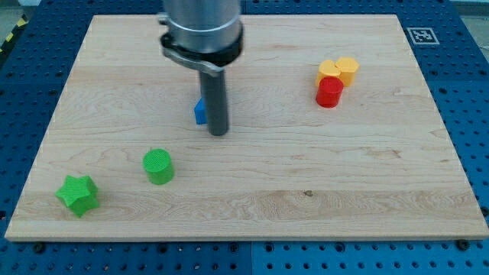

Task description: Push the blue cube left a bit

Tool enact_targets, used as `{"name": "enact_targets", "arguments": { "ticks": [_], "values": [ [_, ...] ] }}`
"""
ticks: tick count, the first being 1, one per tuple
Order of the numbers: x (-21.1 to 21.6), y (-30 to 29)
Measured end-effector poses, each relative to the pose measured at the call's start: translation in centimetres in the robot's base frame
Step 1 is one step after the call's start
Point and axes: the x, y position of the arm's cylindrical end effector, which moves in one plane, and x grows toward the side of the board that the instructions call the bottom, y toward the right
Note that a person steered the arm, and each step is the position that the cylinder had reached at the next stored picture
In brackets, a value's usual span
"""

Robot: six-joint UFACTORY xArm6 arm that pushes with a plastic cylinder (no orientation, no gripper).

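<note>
The blue cube [200, 112] lies left of the board's middle, mostly hidden behind my rod; only its left part shows. My tip [218, 133] rests on the board just right of the cube and slightly toward the view's bottom, touching or nearly touching it. The arm's grey body hangs above at the view's top.
A green cylinder [159, 166] and a green star-shaped block [78, 194] lie at the lower left. At the upper right, a red cylinder [329, 92] sits against two yellow blocks [338, 70]. The wooden board [306, 191] lies on a blue perforated table.
</note>
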Motion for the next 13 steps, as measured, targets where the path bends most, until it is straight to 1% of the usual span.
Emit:
{"name": "enact_targets", "arguments": {
  "ticks": [1, 3, 4, 6, 8, 10, 11, 13],
  "values": [
    [-0.8, 3.8],
    [-8.5, 4.0],
    [-8.6, 4.0],
    [-6.3, 2.3],
    [-6.3, 1.8],
    [-6.7, -1.9],
    [-8.0, -2.5],
    [-8.3, -2.8]
  ]
}}
